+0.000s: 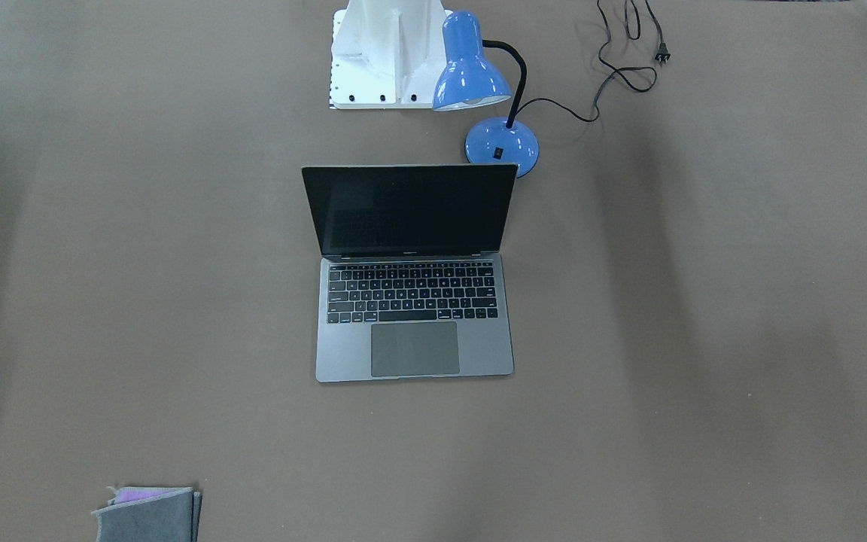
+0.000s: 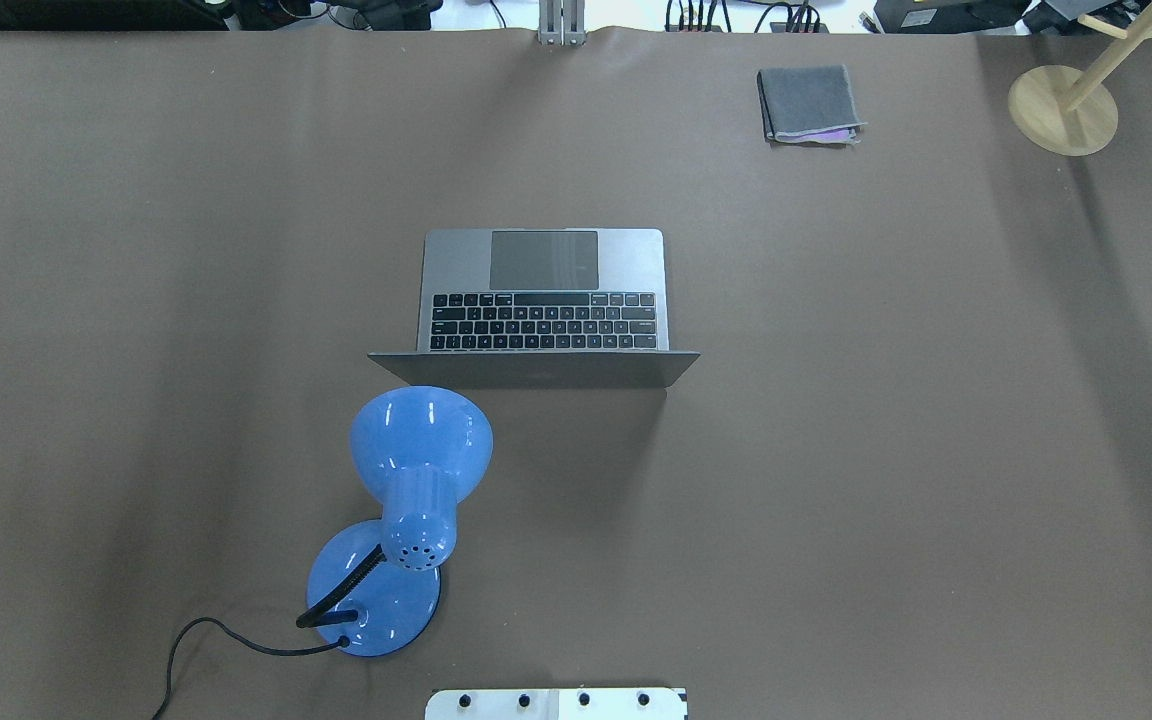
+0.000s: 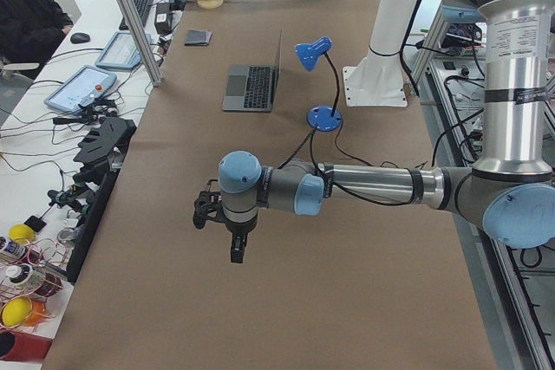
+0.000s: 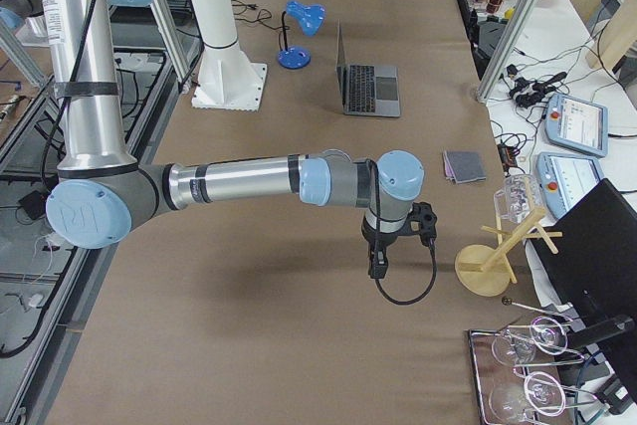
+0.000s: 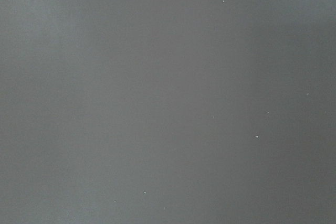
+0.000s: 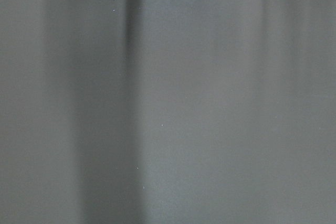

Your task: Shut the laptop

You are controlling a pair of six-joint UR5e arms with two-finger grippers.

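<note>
The space-grey laptop [image 1: 412,350] stands open in the middle of the brown table, its black screen upright and its keys and trackpad facing away from the robot. It also shows in the overhead view [image 2: 544,260], the left side view [image 3: 251,86] and the right side view [image 4: 368,87]. My left gripper [image 3: 236,249] hangs over bare table far from the laptop, toward the table's left end. My right gripper [image 4: 378,264] hangs far from it toward the right end. I cannot tell whether either is open or shut. Both wrist views show only bare table.
A blue desk lamp [image 1: 479,75] [image 2: 406,500] stands just behind the laptop lid on the robot's left, its cord trailing. A folded grey cloth [image 2: 808,102] and a wooden stand [image 2: 1063,108] lie at the far right. The white robot base [image 1: 384,53] stands behind the laptop.
</note>
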